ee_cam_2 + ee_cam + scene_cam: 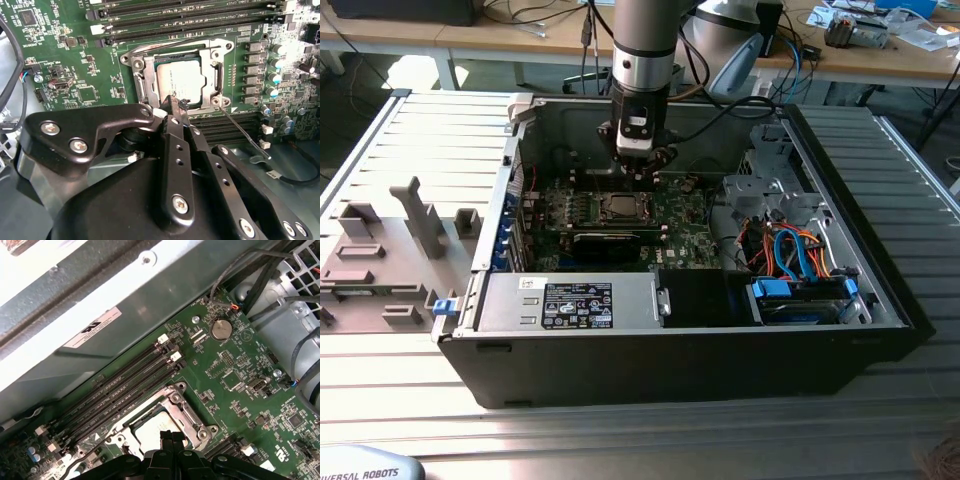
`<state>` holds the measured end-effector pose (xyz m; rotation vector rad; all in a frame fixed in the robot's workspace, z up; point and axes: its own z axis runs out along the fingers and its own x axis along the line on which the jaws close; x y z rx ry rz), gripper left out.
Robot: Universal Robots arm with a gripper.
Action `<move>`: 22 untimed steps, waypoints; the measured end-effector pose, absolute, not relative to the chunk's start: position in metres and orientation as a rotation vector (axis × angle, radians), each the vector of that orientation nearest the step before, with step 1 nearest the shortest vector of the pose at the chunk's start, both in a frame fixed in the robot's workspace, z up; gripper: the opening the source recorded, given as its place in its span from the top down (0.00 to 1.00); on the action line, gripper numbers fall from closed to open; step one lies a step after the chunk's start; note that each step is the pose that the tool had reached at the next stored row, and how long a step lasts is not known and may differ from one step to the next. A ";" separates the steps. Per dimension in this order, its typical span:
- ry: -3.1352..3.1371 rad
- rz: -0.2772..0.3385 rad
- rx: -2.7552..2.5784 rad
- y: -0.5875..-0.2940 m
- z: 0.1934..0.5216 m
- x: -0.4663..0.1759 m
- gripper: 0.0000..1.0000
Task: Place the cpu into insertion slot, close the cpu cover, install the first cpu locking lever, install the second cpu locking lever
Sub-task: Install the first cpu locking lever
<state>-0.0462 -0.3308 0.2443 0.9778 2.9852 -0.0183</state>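
Closest to the lens in both wrist views: black tool (172, 102), fingers pressed together, nothing visibly pinched, tip at one edge of the cpu cover (142, 75); contact impossible to tell. Seated in the socket, near the middle of the green motherboard (75, 75) and just beside the memory slots (175, 10): cpu (182, 82), silver top up. Frame lying flat around it, so judged closed. One thin locking lever (243, 134) angled away from a socket corner, apparently not hooked down; state of the other unclear. Judged roughly halfway: placing and closing done, lever steps seemingly left. All inside the open computer case (670, 370) on the slatted surface (620, 430).
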 end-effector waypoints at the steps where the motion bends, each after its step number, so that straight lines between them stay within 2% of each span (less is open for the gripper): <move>1: 2.986 -0.018 0.975 -0.331 0.244 -0.046 0.89; 22: 2.999 -0.018 0.934 -0.331 0.244 -0.046 0.89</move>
